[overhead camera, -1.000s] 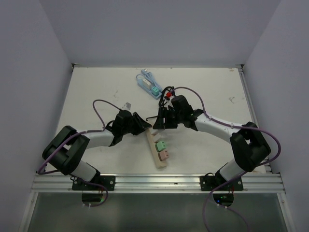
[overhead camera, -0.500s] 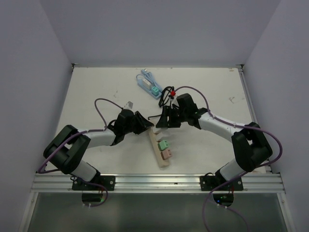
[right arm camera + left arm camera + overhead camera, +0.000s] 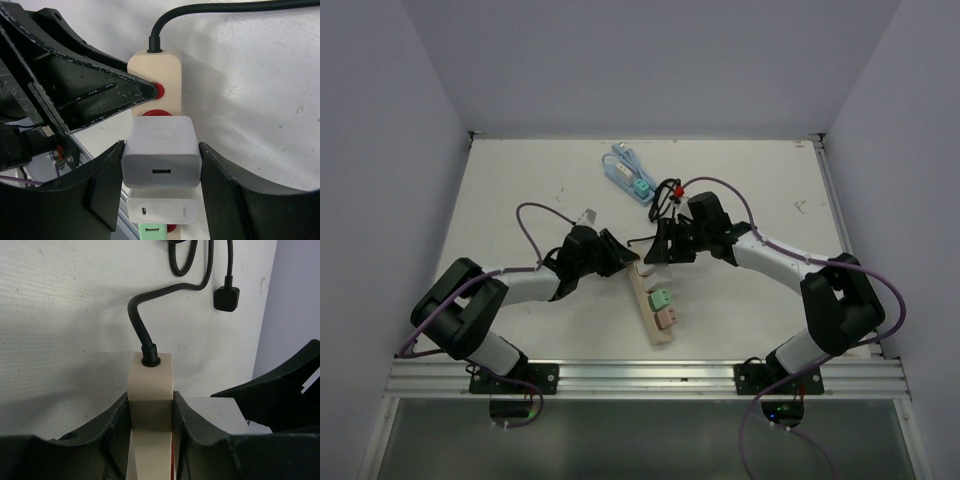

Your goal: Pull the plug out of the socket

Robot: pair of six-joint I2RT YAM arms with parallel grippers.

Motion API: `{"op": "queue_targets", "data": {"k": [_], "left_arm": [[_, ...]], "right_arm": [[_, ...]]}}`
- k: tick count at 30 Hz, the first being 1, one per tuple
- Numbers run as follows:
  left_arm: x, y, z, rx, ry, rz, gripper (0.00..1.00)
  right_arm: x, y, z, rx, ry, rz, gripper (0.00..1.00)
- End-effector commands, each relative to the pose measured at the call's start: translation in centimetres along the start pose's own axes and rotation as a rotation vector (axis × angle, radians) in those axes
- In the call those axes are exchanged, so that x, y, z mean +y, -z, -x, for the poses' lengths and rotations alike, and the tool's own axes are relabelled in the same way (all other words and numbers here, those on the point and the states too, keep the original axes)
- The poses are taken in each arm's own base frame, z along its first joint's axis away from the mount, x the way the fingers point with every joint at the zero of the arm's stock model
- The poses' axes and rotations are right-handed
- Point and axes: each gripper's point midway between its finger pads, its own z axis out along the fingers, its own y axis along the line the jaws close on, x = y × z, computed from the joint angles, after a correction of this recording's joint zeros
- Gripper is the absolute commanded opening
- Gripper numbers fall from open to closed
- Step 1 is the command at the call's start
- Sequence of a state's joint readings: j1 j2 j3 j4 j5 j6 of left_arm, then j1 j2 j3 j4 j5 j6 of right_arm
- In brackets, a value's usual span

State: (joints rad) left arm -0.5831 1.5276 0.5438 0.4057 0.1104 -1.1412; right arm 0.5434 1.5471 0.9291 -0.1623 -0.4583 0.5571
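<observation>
The right end effector point(image 3: 161, 172) is clamping the white cube-shaped plastic charger plug point(image 3: 161, 142) by its two side faces, reaching in from about 2 o'clock in the top view. The left end effector point(image 3: 150, 402) is squeezing the cream-coloured plastic socket strip point(image 3: 150, 377) at its 11 o'clock end, just below where the black rubber power cable point(image 3: 136, 310) is entering, and is holding it down on the white counter point(image 3: 520, 190). Compared with a second ago, the right arm is sitting a little further toward 2 o'clock. The strip's held end has swung slightly toward 3 o'clock with it, so the pull is seemingly under way and is dragging the strip along with the plug. In the right wrist view the held plug is overlapping a second, flatter white charger point(image 3: 160, 211) next along the strip. That is suggesting it is rising, though its pins are hidden and I cannot tell whether they are free. A green plug point(image 3: 659, 297) and a pink plug point(image 3: 665, 318) are sitting in the strip toward 5 o'clock. The task is looking partly done: the lift needs continuing straight away from the strip while the left side is bracing harder
</observation>
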Motion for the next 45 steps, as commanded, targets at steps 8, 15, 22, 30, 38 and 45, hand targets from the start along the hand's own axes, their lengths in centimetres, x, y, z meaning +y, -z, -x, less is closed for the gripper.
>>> {"op": "queue_targets", "data": {"k": [8,15,22,30,38,45], "left_arm": [[13.4,2.2,0.1,-0.066,-0.048,0.525,0.0],[13.2,2.1,0.1,-0.062,-0.052,0.502,0.0],[11.6,2.5,0.3,-0.066,-0.051,0.427,0.0],[10.6,2.6,0.3,-0.043,-0.033,0.365,0.0],[10.1,2.4,0.1,-0.022,-0.027,0.335,0.0],[9.8,2.3,0.1,-0.017,-0.03,0.322,0.0]], "right_arm": [[2.6,3.5,5.0,-0.177,0.092,-0.084,0.0],[1.4,5.2,5.6,-0.219,0.061,-0.064,0.0],[-3.2,9.8,8.1,-0.406,0.057,-0.231,0.0],[-13.4,18.5,12.0,-0.761,0.022,-0.739,0.0],[-18.6,19.8,15.4,-0.965,-0.004,-0.967,0.0],[-22.0,15.7,16.6,-0.875,0.04,-1.013,0.0]]}}
